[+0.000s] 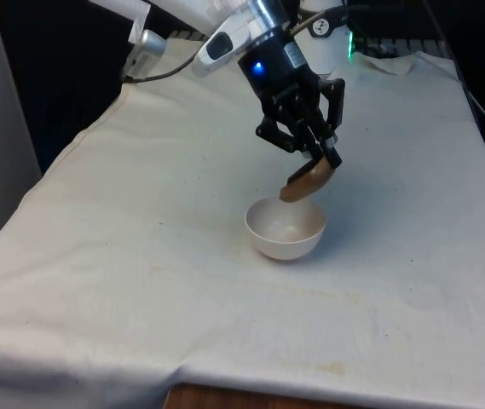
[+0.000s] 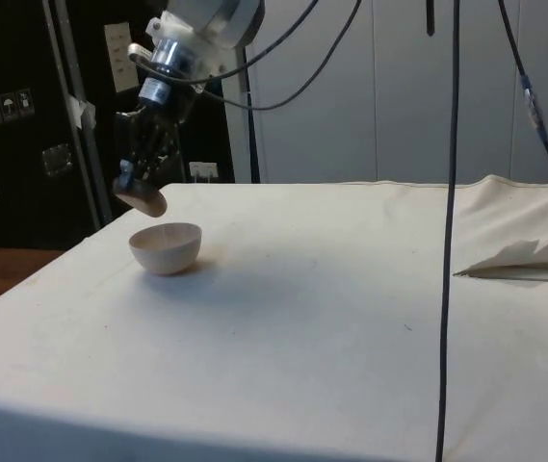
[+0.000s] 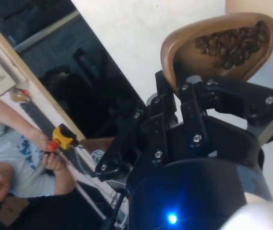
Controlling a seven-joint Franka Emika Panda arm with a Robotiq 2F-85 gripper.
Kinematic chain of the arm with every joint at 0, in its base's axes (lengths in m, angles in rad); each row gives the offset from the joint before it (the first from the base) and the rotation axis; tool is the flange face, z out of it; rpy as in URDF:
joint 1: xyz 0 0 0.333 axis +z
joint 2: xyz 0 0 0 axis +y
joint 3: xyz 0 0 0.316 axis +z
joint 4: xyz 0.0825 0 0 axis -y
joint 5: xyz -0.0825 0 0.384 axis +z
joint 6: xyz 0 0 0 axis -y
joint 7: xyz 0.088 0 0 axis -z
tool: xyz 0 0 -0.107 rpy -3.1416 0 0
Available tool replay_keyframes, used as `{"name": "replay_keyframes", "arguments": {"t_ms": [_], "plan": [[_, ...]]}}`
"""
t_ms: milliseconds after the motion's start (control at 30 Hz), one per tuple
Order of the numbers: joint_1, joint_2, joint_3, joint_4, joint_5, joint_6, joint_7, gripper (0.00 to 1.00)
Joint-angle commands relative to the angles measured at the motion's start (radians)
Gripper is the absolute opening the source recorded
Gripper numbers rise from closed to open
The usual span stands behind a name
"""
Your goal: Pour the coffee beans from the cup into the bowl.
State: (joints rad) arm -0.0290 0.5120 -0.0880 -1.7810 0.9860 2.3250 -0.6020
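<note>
A small brown wooden cup (image 1: 308, 181) hangs tilted just above the rim of a white bowl (image 1: 285, 228) on the cloth. My gripper (image 1: 326, 157) is shut on the cup's rim. From the side, the cup (image 2: 142, 199) leans over the near edge of the bowl (image 2: 166, 247), with the gripper (image 2: 129, 173) above it. In the wrist view the cup (image 3: 213, 48) is tipped and dark coffee beans (image 3: 232, 44) lie heaped toward its lower lip. The bowl's inside looks bare in the front view.
White cloth (image 1: 140, 256) covers the table around the bowl. A crumpled fold of cloth (image 2: 524, 255) lies far from the bowl in the side view. A person (image 3: 16, 153) holding a yellow-and-red device stands beyond the table edge.
</note>
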Motion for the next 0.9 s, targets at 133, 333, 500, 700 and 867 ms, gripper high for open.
{"name": "replay_keyframes", "arguments": {"t_ms": [133, 333, 500, 700, 867], "plan": [[0.000, 0.000, -0.009, 0.000, 0.048, -0.025, -0.035, 0.01], [-0.007, -0.006, -0.013, -0.005, 0.119, -0.061, -0.082, 0.01], [-0.005, -0.006, -0.023, -0.008, 0.148, -0.082, -0.102, 0.01], [0.000, 0.000, -0.039, -0.004, 0.161, -0.106, -0.116, 0.01], [-0.005, -0.005, -0.046, -0.012, 0.178, -0.123, -0.131, 0.01]]}}
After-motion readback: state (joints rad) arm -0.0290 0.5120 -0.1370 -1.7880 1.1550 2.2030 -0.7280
